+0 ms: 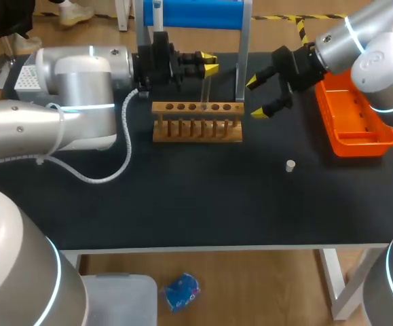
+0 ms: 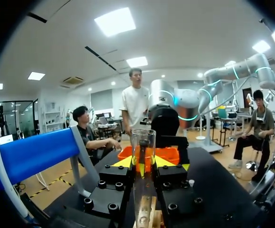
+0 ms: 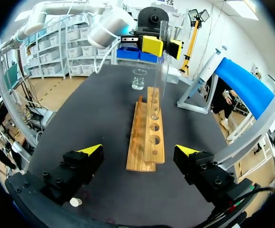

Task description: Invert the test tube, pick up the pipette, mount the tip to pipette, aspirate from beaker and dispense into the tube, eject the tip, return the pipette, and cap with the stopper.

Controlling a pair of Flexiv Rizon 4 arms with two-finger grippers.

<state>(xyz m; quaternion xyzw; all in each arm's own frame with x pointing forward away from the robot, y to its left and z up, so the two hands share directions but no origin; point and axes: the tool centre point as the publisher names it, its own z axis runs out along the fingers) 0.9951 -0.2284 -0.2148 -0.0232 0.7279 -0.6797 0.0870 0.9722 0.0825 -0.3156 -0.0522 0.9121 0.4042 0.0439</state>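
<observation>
Toward the far edge of the table (image 1: 182, 204), over the wooden rack (image 1: 197, 122): my left gripper (image 1: 208, 65) is clamped on the test tube (image 2: 143, 142), a finger pressing on each side. The tube's long axis is vertical, rim up, and its lower end is at a hole near the rack's middle; I cannot tell whether it is seated. My right gripper (image 1: 258, 96) has its fingers wide apart with nothing between them. It sits just off the rack's right end, between the rack and the orange tray (image 1: 359, 139). Judgement: left is occupied with the tube, so the free right arm suits the pipette, which I cannot make out. The stopper (image 1: 290, 165) lies loose toward the front, right of the middle.
</observation>
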